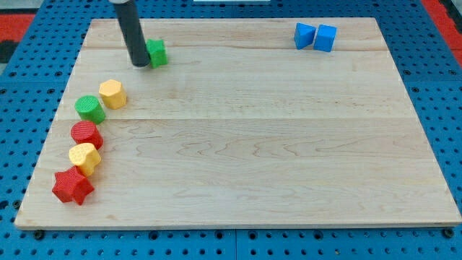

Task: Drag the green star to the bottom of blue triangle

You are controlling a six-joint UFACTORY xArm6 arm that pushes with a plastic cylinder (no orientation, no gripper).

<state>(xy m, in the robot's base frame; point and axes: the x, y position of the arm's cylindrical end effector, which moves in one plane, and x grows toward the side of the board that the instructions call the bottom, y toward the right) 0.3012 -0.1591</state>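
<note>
**Tip against green star, top-left of counter**

My tip sits down on the counter near its top-left corner, touching the left side of the green star. No tool w/ jaws here, just a straight dark rod, so nothing to open or close; it grips nothing, only presses beside the star. Star is partly hidden by the rod, shape hard to read.

Below & left of tip: yellow hexagon w/ green cylinder just beside it on the view's left. Further down the left edge, a near-touching column: red cylinder, yellow block (shape unclear), red star at the bottom.

Well apart, at the view's top right: blue triangle & blue cube, side by side, about touching. Green star is far left of both.
</note>
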